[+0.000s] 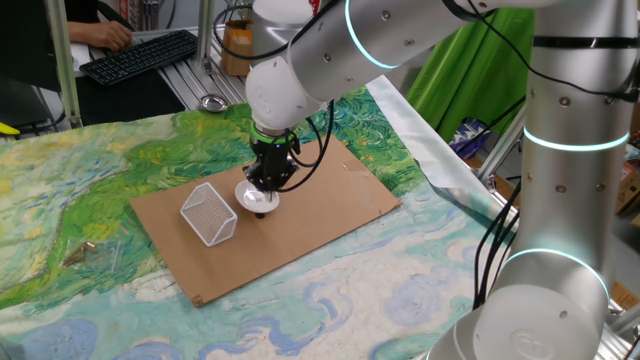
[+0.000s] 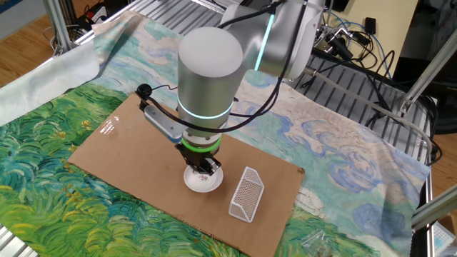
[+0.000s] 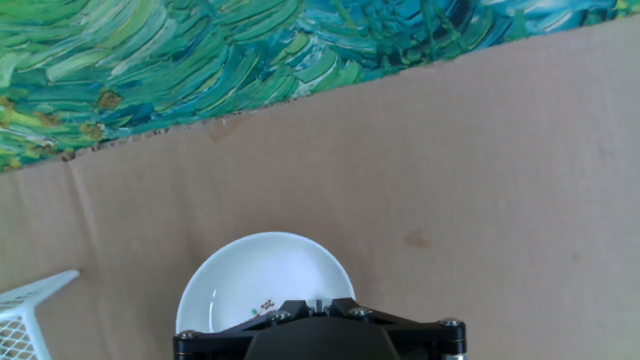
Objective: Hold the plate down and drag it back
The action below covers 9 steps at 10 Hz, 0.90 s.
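Your table is draped in one painted cloth [image 1: 80, 200], thick swirls of green, blue and cream, with aluminium framing and cables crowding the room behind it. On the cloth lies one flat rectangle of brown cardboard [image 1: 330, 205], matte and faintly creased. Above it you see one silver-grey arm [image 2: 208, 64], smooth and cylindrical, ringed with glowing cyan bands, pointing straight down at the board. At the far edge of one fixed view, a person's hand rests on one black keyboard [image 1: 140, 55], and one small shiny metal bowl [image 1: 212, 102] sits on the frame nearby. One white wire-mesh basket [image 2: 245, 194], wedge-shaped, lies on the cardboard just beside the plate [image 3: 262, 280], apart from it. The plate, one small round white dish, glossy with a raised rim, sits near the board's middle directly under the black gripper [image 1: 265, 180], whose jaws are closed on the dish's rim, holding it.
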Tool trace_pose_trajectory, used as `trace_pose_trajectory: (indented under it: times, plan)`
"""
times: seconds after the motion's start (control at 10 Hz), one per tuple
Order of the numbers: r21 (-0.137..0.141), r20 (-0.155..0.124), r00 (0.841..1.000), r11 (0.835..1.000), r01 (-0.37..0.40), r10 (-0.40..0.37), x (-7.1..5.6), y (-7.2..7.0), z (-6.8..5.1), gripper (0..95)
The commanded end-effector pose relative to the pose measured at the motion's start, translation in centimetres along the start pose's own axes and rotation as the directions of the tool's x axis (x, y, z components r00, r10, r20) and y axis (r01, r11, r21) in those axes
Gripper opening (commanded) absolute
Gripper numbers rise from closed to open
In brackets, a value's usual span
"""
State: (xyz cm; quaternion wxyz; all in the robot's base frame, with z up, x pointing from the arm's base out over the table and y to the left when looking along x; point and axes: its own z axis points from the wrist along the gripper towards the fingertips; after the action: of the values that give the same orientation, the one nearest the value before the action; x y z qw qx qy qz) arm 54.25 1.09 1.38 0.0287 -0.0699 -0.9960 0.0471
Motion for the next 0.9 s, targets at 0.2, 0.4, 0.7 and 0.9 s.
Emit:
trace_pose_trajectory:
  times: [0.2,0.4,0.7,0.9]
  plan:
    - [0.024,0.011,1.000,1.000,0.014,-0.014,-0.36,-1.01,0.10,0.0]
    - [0.029,0.015,1.000,0.999,0.015,-0.016,-0.48,-1.30,0.14,0.0]
    - [0.027,0.012,1.000,1.000,-0.001,0.000,-0.40,-1.26,-0.06,0.0]
    - [0.020,0.006,1.000,1.000,-0.016,0.015,-0.28,-1.07,-0.19,0.0]
